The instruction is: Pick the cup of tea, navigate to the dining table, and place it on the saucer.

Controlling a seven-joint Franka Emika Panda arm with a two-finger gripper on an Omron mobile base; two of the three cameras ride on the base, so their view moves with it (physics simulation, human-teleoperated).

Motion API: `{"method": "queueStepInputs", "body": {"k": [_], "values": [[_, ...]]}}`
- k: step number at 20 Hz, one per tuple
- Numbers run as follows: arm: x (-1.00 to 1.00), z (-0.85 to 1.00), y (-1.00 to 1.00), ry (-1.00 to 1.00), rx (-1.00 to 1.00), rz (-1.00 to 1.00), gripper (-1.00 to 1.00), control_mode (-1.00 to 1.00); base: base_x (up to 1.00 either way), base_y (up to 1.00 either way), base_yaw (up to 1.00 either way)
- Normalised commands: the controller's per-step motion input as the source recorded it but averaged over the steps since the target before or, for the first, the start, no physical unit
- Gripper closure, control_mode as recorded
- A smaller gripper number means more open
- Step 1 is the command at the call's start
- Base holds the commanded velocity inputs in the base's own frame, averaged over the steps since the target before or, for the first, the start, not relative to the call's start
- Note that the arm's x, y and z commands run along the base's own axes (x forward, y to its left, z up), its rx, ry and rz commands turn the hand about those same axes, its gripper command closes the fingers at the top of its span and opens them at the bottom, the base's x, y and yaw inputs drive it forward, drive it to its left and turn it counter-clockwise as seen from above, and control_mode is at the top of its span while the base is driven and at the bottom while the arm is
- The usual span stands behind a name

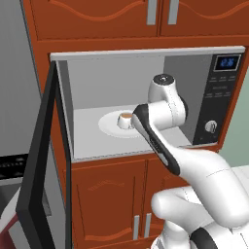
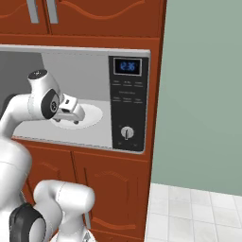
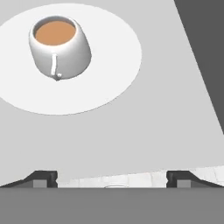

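While the white arm's two-finger gripper [image 3: 112,177] is hovering with its dark tips spread wide and gripping nothing, the squat white cup of brown tea [image 3: 59,46] is sitting apart from it on the round white turntable plate [image 3: 118,65], near the plate's middle, inside the open grey microwave [image 1: 146,63].

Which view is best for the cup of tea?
Hand view: the cup of tea is close and unblocked, brown liquid and thin handle visible, upright on the white turntable. The left base view shows it small inside the microwave, beside the arm. In the right base view I cannot make it out.
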Motion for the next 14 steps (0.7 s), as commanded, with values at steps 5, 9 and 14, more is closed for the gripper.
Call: {"method": "queueStepInputs", "body": {"k": [5, 9, 14], "values": [[0.49, -0.12, 0.39, -0.01, 0.09, -0.11, -1.0, -1.0, 0.0, 0.0, 0.0], [0.61, -0.21, 0.31, -0.02, 0.06, -0.02, -1.0, -1.0, 0.0, 0.0, 0.0], [0.51, -0.24, 0.07, -0.01, 0.01, 0.0, -1.0, -1.0, 0.0, 0.0, 0.0]]}}
